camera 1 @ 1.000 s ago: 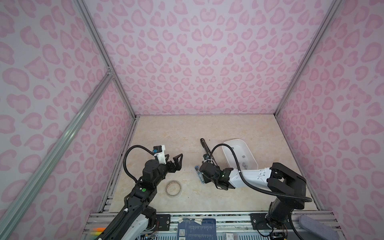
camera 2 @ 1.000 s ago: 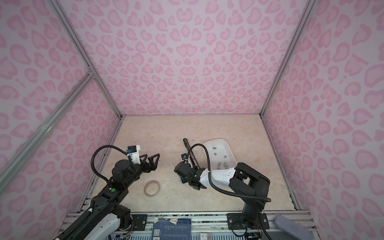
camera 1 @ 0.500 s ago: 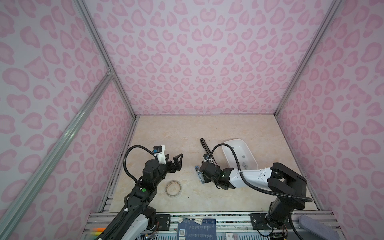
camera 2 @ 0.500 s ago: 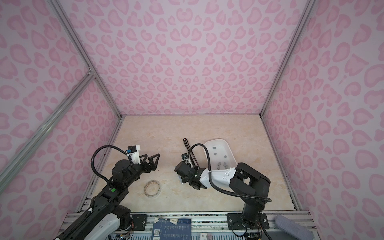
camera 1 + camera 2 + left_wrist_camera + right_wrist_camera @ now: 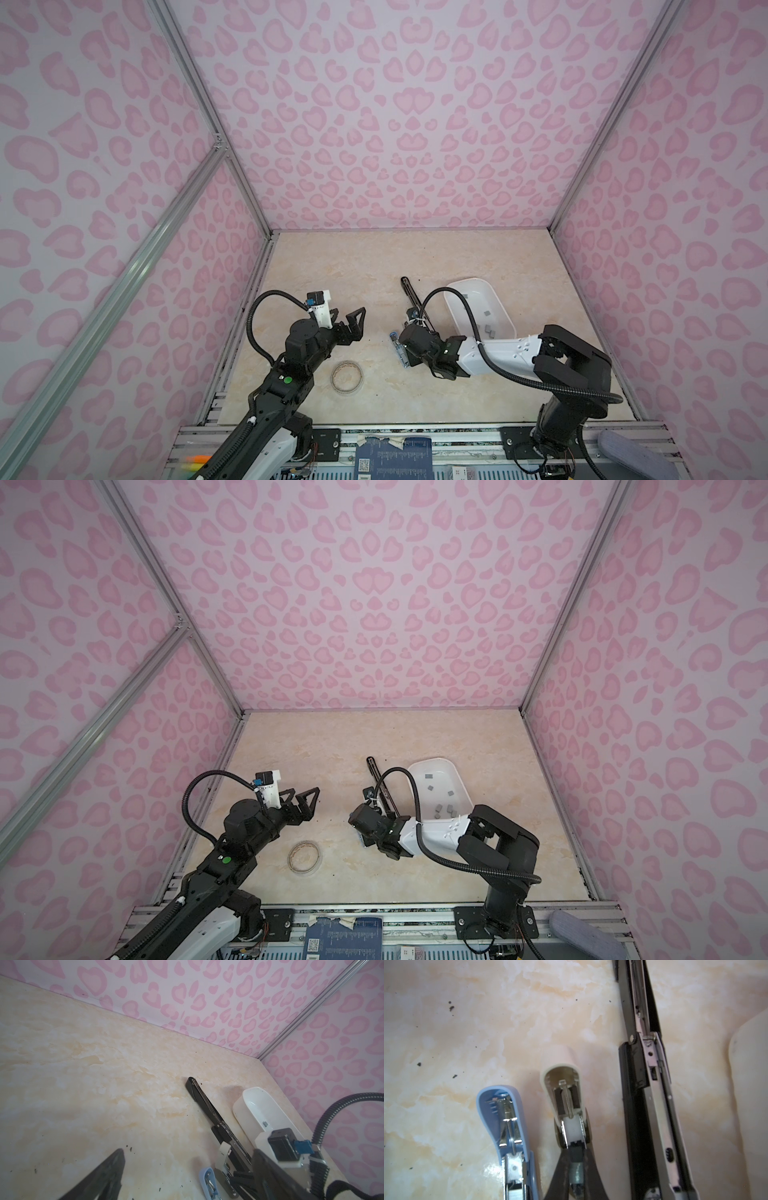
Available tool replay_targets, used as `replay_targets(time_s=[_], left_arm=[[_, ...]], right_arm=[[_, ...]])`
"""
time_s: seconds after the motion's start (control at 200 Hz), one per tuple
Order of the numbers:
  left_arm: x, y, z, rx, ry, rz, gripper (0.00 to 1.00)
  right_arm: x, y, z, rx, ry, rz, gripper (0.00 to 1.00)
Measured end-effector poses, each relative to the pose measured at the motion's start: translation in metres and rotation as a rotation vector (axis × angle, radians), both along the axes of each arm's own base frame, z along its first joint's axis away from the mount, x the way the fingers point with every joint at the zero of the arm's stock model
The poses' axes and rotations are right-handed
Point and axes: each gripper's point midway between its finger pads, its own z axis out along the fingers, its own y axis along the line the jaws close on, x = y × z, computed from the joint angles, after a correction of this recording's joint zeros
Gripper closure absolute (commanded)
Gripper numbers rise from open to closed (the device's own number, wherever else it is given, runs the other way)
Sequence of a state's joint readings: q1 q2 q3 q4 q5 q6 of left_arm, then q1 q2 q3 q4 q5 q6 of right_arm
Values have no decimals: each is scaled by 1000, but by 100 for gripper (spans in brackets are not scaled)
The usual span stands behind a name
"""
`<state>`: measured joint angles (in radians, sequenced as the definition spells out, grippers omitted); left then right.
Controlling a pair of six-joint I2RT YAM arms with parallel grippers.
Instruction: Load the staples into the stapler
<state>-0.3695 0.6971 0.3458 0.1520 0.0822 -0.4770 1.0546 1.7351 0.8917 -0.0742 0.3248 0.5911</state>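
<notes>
The right jaws, low and centre in both top views, are clenched on what looks like a ribbed grey staple strip (image 5: 576,1172) at the open channel of the cream stapler (image 5: 562,1088), between the blue stapler (image 5: 502,1118) and the black stapler (image 5: 643,1088). Nothing has shifted in the last second: seating seems unfinished. Spare staples (image 5: 441,810) lie in the white tray (image 5: 496,301), right of centre. The left jaws hang spread and empty, lower left.
</notes>
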Motion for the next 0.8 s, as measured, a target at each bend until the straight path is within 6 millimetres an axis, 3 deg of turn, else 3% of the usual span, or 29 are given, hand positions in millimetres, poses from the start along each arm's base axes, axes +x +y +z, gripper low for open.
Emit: replay_targets(time_s=[0.415, 0.8], left_arm=[[0, 0, -1, 2, 4, 0, 4], [1, 0, 0, 1, 3, 0, 4]], right_arm=[[0, -1, 0, -3, 1, 1, 99], [2, -3, 26, -45, -55, 75, 98]])
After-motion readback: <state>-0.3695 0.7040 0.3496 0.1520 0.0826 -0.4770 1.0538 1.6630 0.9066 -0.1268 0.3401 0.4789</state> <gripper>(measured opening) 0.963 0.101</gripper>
